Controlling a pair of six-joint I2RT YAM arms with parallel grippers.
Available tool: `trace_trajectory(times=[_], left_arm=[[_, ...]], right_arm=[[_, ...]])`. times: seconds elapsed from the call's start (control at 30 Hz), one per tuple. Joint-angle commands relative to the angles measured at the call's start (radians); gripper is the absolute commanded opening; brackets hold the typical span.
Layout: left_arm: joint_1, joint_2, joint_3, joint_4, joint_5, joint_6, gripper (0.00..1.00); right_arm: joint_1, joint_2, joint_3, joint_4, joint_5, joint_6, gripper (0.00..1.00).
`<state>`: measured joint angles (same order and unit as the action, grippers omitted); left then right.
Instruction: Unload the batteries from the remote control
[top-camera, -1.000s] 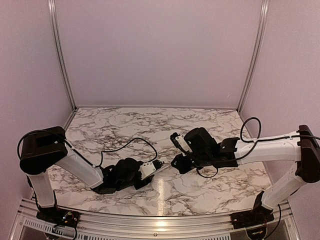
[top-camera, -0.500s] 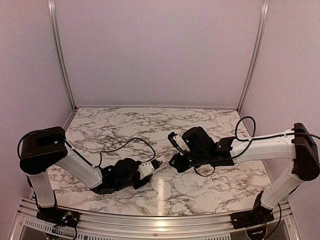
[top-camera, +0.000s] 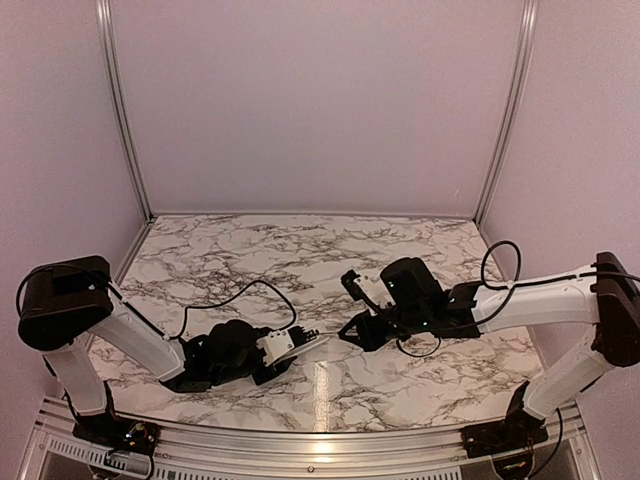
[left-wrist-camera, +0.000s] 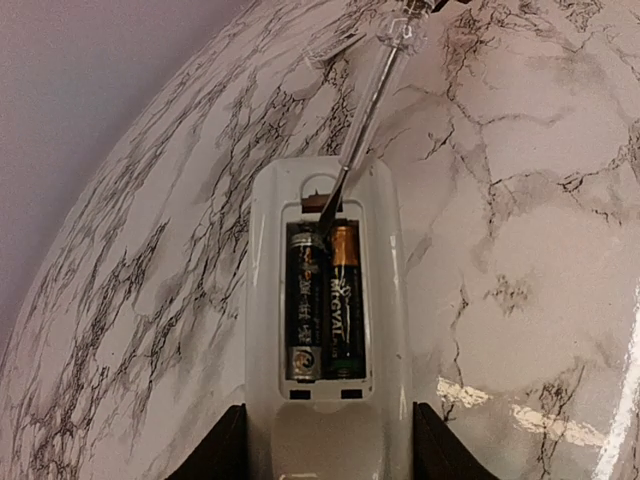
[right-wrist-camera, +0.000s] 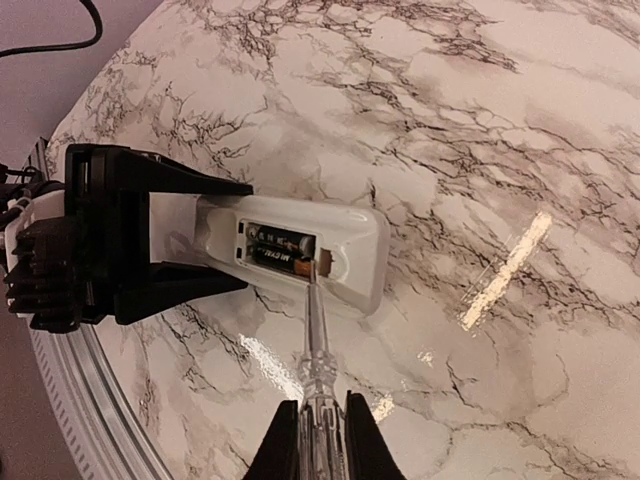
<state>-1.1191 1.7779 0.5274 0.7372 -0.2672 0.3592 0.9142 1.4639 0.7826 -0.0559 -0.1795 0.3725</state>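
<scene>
The white remote control lies back-up between the left gripper's black fingers, which are shut on its near end. Its open compartment holds two dark batteries side by side, one with a gold end. My right gripper is shut on the clear handle of a screwdriver. The metal tip of the screwdriver rests at the far end of the compartment, against the gold battery end. In the right wrist view the remote control and batteries lie just above the table. From above, both grippers meet near the table's front centre: left, right.
The marble table stretches back to plain lilac walls with metal corner posts. A black cable loops over the table behind the left arm. A metal rail runs along the near edge.
The left arm has pulled back to the left and nearer, carrying the remote with it. The right gripper with the screwdriver has followed slightly toward the front.
</scene>
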Motion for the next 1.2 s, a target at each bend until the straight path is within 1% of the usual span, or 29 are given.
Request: trace_trajectory(times=[0.0, 0.27, 0.33, 0.43, 0.57, 0.6, 0.73, 0.9, 1.0, 1.17], left_arm=[[-0.019, -0.076, -0.026, 0.139, 0.1, 0.017, 0.0], [-0.02, -0.11, -0.063, 0.18, 0.143, 0.019, 0.0], [-0.021, -0.114, -0.068, 0.187, 0.146, 0.018, 0.0], [-0.021, -0.121, -0.069, 0.188, 0.139, 0.015, 0.0], [-0.022, -0.115, -0.061, 0.177, 0.138, 0.015, 0.0], [-0.022, -0.111, -0.057, 0.172, 0.137, 0.014, 0.0], [-0.026, -0.09, -0.038, 0.157, 0.111, 0.022, 0.0], [-0.033, -0.07, -0.023, 0.146, 0.077, 0.025, 0.0], [-0.033, -0.062, -0.015, 0.139, 0.067, 0.026, 0.0], [-0.034, -0.04, -0.007, 0.143, 0.05, 0.03, 0.0]], right_arm=[[-0.023, 0.013, -0.011, 0.011, 0.036, 0.004, 0.0], [-0.023, 0.021, -0.034, 0.045, 0.014, 0.029, 0.0], [-0.024, 0.027, -0.042, 0.082, 0.009, 0.039, 0.0], [-0.023, 0.042, -0.042, 0.086, 0.014, 0.046, 0.0], [-0.015, 0.071, -0.006, 0.059, 0.035, 0.041, 0.0], [-0.009, 0.08, 0.008, 0.026, 0.049, 0.038, 0.0], [0.038, 0.13, 0.092, -0.07, 0.157, 0.024, 0.0], [0.069, 0.187, 0.167, -0.118, 0.175, 0.029, 0.0], [0.075, 0.22, 0.192, -0.117, 0.161, 0.031, 0.0], [0.074, 0.248, 0.191, -0.044, 0.053, 0.04, 0.0]])
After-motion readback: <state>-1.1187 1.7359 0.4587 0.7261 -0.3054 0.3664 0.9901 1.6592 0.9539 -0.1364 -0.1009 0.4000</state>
